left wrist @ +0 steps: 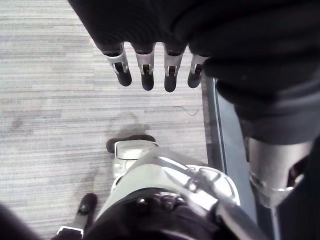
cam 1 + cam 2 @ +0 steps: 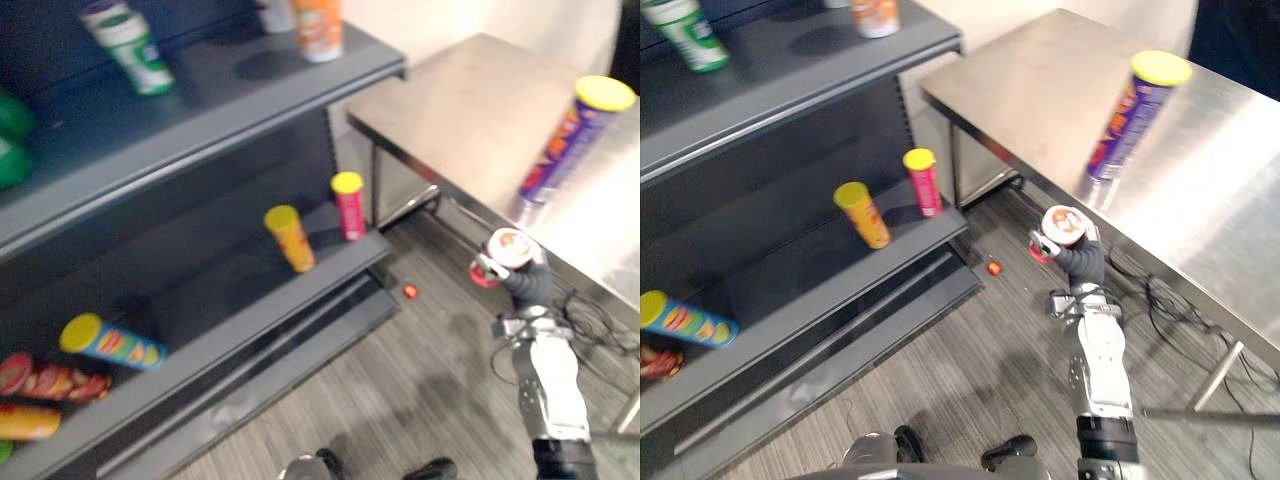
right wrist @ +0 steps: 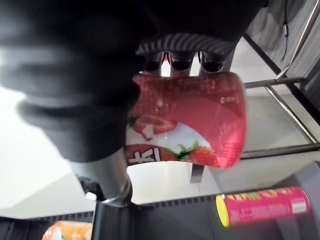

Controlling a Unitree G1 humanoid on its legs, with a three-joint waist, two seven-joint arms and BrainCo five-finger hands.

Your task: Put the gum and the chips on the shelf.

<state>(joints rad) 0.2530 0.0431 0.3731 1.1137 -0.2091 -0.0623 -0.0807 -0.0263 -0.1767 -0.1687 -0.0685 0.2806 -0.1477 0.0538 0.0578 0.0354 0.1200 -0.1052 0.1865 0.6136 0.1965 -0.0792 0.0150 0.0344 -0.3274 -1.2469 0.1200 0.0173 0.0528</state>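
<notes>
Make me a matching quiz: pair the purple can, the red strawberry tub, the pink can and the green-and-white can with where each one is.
Things:
1. purple can
2. red strawberry tub
3. pink can
4. green-and-white can

Places:
A. on the upper shelf
B. held in the right robot hand
C. standing on the steel table
D. standing on the lower shelf

Pairs: 1-C, 2-B, 3-D, 4-A

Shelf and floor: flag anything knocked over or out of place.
On the lower shelf, a blue can, the orange can and pink can stand. A small red object lies loose on the floor near the shelf's base; too small to identify.
</notes>
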